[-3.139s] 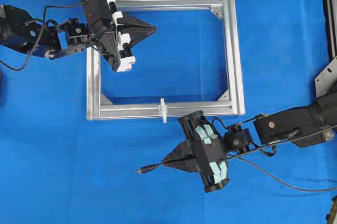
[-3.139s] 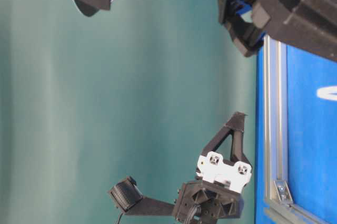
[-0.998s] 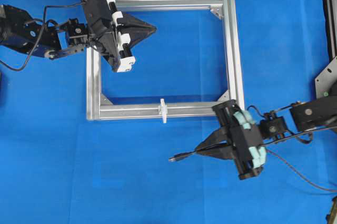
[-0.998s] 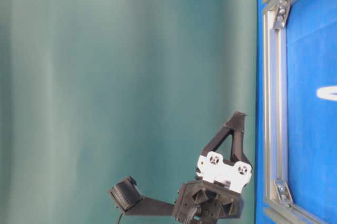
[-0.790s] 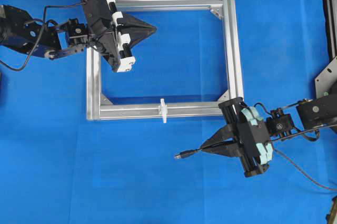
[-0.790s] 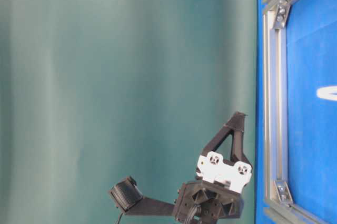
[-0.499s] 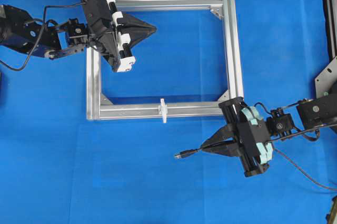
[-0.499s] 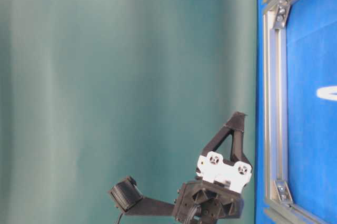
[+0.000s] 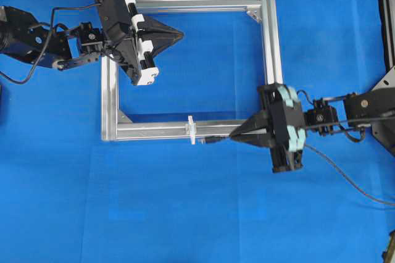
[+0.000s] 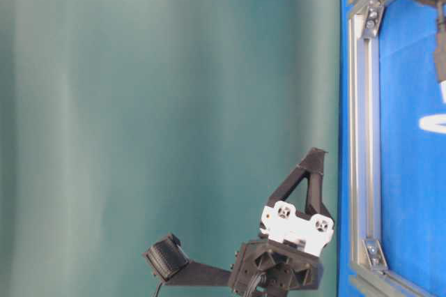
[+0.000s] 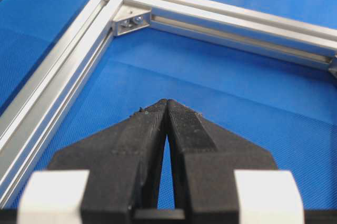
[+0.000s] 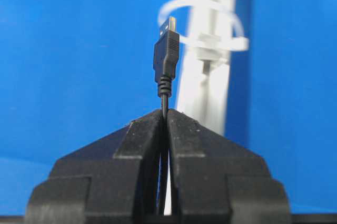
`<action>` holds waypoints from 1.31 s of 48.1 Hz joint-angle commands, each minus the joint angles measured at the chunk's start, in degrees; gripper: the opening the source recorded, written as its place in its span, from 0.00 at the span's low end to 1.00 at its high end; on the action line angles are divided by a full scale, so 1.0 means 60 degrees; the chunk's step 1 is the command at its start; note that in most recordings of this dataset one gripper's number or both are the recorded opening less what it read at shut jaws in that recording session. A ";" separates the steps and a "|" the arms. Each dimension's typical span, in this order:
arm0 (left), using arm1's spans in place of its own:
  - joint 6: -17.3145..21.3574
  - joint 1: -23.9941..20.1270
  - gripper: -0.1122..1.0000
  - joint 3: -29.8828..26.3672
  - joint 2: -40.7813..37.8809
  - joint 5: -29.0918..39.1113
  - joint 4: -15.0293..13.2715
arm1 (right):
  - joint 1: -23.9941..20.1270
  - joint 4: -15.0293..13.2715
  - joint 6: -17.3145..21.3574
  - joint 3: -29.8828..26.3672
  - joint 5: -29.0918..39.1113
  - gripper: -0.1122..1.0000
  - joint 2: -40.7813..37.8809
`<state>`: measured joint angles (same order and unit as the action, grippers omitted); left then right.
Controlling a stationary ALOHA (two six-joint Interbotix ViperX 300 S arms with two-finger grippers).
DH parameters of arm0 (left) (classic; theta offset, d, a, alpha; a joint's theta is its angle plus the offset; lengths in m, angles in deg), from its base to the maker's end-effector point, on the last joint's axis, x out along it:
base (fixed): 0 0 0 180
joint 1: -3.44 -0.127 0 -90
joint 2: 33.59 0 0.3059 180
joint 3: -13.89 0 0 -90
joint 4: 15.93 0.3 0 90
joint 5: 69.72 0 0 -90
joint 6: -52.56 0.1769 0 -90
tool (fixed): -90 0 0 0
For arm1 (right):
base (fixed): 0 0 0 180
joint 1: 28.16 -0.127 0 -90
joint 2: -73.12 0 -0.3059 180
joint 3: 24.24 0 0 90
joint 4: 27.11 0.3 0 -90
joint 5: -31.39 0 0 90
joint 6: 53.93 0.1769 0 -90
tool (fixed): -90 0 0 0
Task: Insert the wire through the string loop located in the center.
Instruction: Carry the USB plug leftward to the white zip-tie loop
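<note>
The wire (image 9: 213, 140) is a thin black cable with a dark plug (image 12: 166, 56) at its end. My right gripper (image 9: 231, 134) is shut on it just behind the plug (image 12: 165, 112). The plug points left along the frame's near rail, a short way right of the white string loop (image 9: 191, 129). Seen from the right wrist, the plug tip lines up with the left rim of the string loop (image 12: 210, 41). My left gripper (image 9: 181, 33) is shut and holds nothing (image 11: 166, 101). It hovers over the frame's upper left corner.
The silver rectangular frame (image 9: 271, 59) lies on the blue mat, with corner brackets (image 11: 129, 23) inside it. The wire's slack (image 9: 345, 176) trails right behind my right arm. In the table-level view the left gripper (image 10: 317, 154) stands above the frame rail (image 10: 359, 136).
My right gripper has carried the wire up from the open mat below the frame to the near rail. The plug now sits just right of the string loop. The left arm has not moved.
</note>
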<state>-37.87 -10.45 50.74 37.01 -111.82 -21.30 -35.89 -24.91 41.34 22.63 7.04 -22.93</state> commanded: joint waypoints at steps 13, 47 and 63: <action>-0.0015 0.0029 0.10 -0.0059 0.0293 -0.0044 0.0044 | 0.0352 0.0015 0.0000 -0.0059 -0.0044 0.08 0.0205; 0.0000 0.0029 0.10 -0.0088 0.0293 -0.0044 0.0029 | 0.0366 0.0015 0.0000 -0.0044 -0.0044 0.08 0.0205; 0.0015 0.0029 0.10 -0.0088 0.0293 -0.0044 0.0029 | 0.0352 0.0015 0.0000 -0.0059 -0.0044 0.08 0.0205</action>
<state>-37.87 -10.36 50.74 37.01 -111.82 -21.21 -33.87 -24.91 41.34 22.63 7.13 -22.93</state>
